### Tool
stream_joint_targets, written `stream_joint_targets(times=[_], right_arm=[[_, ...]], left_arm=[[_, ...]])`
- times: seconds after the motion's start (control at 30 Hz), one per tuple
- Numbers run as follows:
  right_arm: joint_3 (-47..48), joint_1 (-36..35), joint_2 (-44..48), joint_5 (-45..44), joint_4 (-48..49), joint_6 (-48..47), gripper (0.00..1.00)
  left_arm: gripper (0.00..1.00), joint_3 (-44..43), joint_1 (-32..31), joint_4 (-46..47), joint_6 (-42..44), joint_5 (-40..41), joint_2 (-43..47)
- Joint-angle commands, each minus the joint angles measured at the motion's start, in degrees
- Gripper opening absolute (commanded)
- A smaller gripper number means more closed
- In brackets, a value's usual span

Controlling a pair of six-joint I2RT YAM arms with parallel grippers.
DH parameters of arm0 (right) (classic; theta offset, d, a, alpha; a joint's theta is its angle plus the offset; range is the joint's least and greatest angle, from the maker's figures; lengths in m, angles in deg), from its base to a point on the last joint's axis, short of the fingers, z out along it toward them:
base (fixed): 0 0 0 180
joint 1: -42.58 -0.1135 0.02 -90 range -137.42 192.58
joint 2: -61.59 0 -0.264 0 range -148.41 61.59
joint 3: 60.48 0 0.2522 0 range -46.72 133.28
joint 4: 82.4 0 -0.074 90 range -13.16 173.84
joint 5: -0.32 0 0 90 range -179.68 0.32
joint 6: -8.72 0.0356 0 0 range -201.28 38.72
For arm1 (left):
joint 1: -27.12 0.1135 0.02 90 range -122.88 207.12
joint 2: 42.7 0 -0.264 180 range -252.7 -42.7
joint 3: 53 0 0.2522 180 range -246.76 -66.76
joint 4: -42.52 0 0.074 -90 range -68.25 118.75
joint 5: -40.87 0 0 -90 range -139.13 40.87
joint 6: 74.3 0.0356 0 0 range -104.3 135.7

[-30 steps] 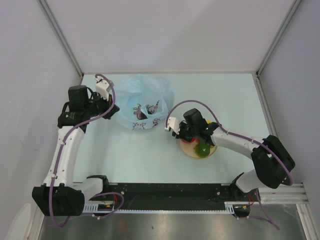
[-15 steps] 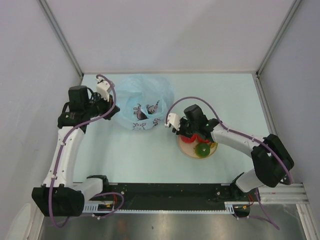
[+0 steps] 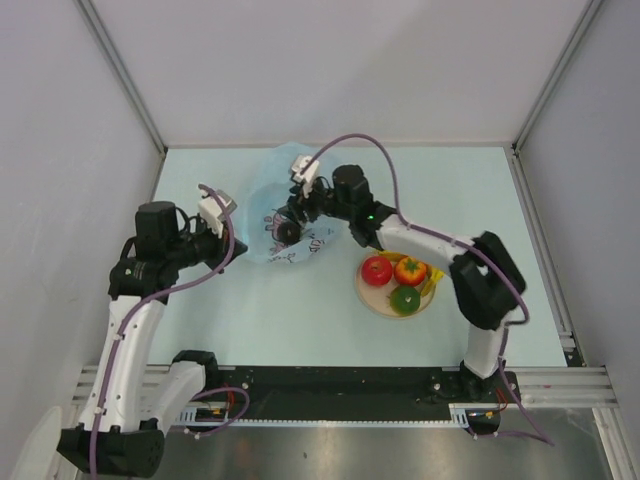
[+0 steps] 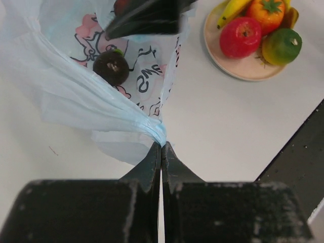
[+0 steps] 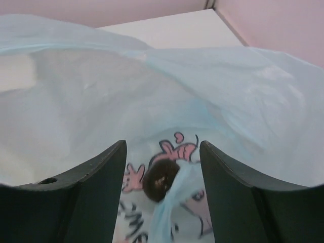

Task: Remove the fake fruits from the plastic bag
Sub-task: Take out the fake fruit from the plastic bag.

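The light-blue plastic bag (image 3: 272,205) lies at the back left, its mouth held up. My left gripper (image 3: 226,236) is shut on the bag's gathered edge (image 4: 161,137). My right gripper (image 3: 296,213) is open inside the bag's mouth, its jaws (image 5: 162,148) still well short of a dark purple fruit (image 5: 160,179). That fruit also shows in the left wrist view (image 4: 111,67) and in the top view (image 3: 288,232), on the printed panel. A red apple (image 3: 376,270), an orange fruit (image 3: 410,270), a green fruit (image 3: 404,298) and a banana (image 3: 434,280) lie on the beige plate (image 3: 372,298).
The plate stands right of the bag, near the middle of the table, and shows in the left wrist view (image 4: 238,74). The black front rail (image 3: 330,385) runs along the near edge. Grey walls close the left, back and right.
My right gripper has left the plate and swung left and back into the bag's mouth. My left gripper has pulled the bag's edge nearer, reshaping the bag.
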Motion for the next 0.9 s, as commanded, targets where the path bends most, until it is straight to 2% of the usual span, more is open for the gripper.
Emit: stream_joint_targets(times=[0.0,0.1,0.13,0.23,0.33,0.4,0.47,0.63,0.77,0.8,0.87], right_arm=[[8.4,-2.32,-14.4,-1.25,4.97,3.85,0.64],[13.24,-3.99,-20.9,-7.12,3.3,1.92,0.63],[13.77,-3.91,-21.71,-12.54,2.86,2.0,0.63],[11.85,-3.29,-20.85,-19.86,4.6,3.32,0.66],[10.18,-2.41,-18.57,-18.41,3.65,4.72,0.74],[10.09,-2.15,-18.03,-16.03,2.68,4.47,0.88],[10.09,-2.41,-17.94,-14.79,1.89,3.85,0.95],[10.88,-2.68,-19.43,-20.75,2.06,1.13,0.99],[12.98,-0.66,-21.53,-21.91,0.4,1.74,0.99],[14.12,0.13,-22.06,-25.3,-1.26,2.26,0.99],[14.75,1.62,-22.16,-26.48,-0.76,3.14,0.99]], left_arm=[[0.0,2.26,-1.3,-1.79,1.82,-2.78,2.4],[0.0,3.93,-1.83,-2.14,1.82,-3.04,3.11],[0.0,4.46,-2.0,-2.23,2.08,-2.78,3.54],[0.0,6.83,-2.97,-1.79,3.83,0.29,4.6],[0.0,9.82,-3.24,0.49,4.63,2.85,6.53],[0.0,11.32,-3.32,1.11,4.72,2.32,6.63],[0.0,12.11,-3.32,1.02,4.98,1.71,5.92],[0.0,12.11,-3.32,2.17,5.6,1.53,5.04],[0.0,11.41,-3.32,2.34,6.12,1.62,3.73],[0.0,11.58,-3.32,2.34,6.13,1.79,3.55],[0.0,11.5,-3.33,2.43,6.04,2.05,3.37]])
